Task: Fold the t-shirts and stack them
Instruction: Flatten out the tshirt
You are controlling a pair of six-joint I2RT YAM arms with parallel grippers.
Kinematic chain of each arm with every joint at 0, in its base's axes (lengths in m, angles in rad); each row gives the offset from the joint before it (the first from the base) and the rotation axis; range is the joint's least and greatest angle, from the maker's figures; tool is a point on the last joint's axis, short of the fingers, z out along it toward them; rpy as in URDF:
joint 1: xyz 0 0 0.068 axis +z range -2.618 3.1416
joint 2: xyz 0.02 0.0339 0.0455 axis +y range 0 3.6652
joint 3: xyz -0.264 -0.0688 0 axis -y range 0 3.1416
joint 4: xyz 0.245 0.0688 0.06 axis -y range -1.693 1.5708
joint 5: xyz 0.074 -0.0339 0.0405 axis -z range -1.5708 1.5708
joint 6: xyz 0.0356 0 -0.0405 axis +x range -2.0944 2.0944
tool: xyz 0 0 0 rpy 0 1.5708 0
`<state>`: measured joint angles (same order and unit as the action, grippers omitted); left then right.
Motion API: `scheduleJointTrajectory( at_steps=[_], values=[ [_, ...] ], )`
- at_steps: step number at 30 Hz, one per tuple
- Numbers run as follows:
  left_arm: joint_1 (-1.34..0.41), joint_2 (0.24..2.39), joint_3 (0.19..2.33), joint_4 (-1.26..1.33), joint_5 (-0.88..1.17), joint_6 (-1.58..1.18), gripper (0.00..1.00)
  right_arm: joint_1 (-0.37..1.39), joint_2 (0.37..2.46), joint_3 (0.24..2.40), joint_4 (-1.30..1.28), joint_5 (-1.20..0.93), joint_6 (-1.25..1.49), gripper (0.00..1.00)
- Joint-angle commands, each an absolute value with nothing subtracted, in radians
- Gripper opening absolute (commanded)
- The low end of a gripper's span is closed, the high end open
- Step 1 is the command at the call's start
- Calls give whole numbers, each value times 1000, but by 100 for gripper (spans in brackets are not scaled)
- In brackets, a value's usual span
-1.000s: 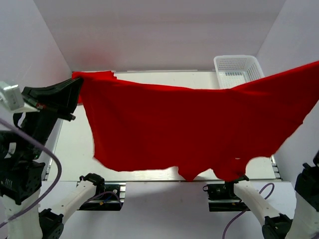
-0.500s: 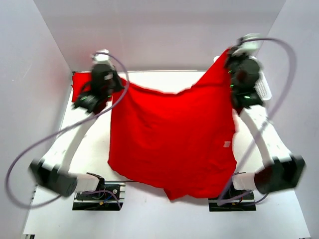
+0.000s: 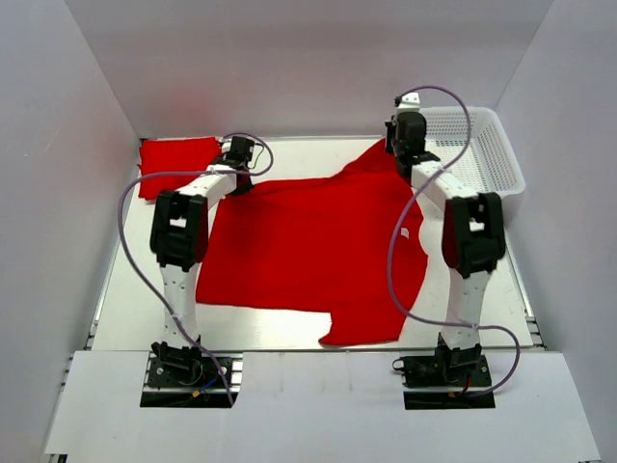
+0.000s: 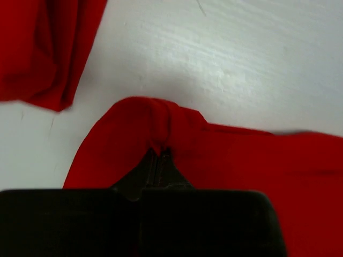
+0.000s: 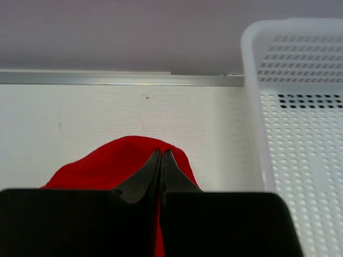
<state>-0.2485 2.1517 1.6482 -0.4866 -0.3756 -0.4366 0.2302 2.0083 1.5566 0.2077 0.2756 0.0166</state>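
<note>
Half a second earlier the spread t-shirt [image 3: 308,251] had hung in the air between two raised arms. It now lay mostly flat on the table [image 3: 135,280], and both arms had dropped low and reached towards the far edge.

The left gripper [image 3: 239,174] was clamped on the shirt's far left corner and the right gripper [image 3: 407,145] on its far right corner. The overhead view showed the whole shirt, its near hem close to the table's near edge and a small white tag [image 3: 406,233] on its right side.

Only the wrist views showed the fingers pressed together with cloth bunched at their tips. A folded t-shirt [image 3: 176,164] lay at the far left, just beyond the left gripper and apart from the pinched corner. The basket [image 3: 482,145] stood at the far right, just beside the right gripper.
</note>
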Motion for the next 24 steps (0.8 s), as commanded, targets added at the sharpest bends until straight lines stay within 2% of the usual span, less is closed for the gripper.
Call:
scheduleJointTrajectory(
  at_steps=[1, 4, 6, 7, 9, 10, 13, 14, 15, 17, 18, 19, 24],
  values=[
    [-218, 2207, 1799, -459, -379, -408, 0, 229, 2101, 1748, 181, 268, 12, 0],
    [-193, 2314, 1917, -459, -333, -408, 0, 226, 2233, 1897, 157, 270, 11, 0],
    [-183, 2364, 2007, -469, -318, -408, 8, 226, 2317, 1974, 163, 287, 17, 0],
    [-173, 2384, 2032, -469, -302, -408, 31, 229, 2332, 2005, 208, 293, 17, 0],
    [-164, 2428, 2089, -448, -259, -408, 65, 229, 2396, 2035, 253, 293, 21, 0],
    [-164, 2437, 2103, -436, -243, -408, 73, 226, 2411, 2048, 273, 293, 18, 0],
    [-146, 2450, 2141, -385, -183, -408, 100, 227, 2497, 2124, 389, 267, 3, 13],
    [-146, 2450, 2141, -376, -148, -408, 100, 226, 2517, 2207, 385, 255, 3, 17],
    [-146, 2450, 2155, -367, -137, -408, 100, 225, 2554, 2238, 374, 250, 5, 36],
    [-137, 2436, 2155, -351, -123, -408, 100, 229, 2550, 2255, 359, 238, 8, 54],
    [-137, 2436, 2155, -333, -111, -396, 100, 229, 2516, 2243, 376, 238, -24, 76],
    [-137, 2422, 2155, -324, -110, -396, 100, 229, 2498, 2206, 382, 241, -26, 90],
    [-137, 2402, 2177, -279, -40, -329, 100, 232, 2364, 2116, 272, 198, -38, 90]
  ],
)
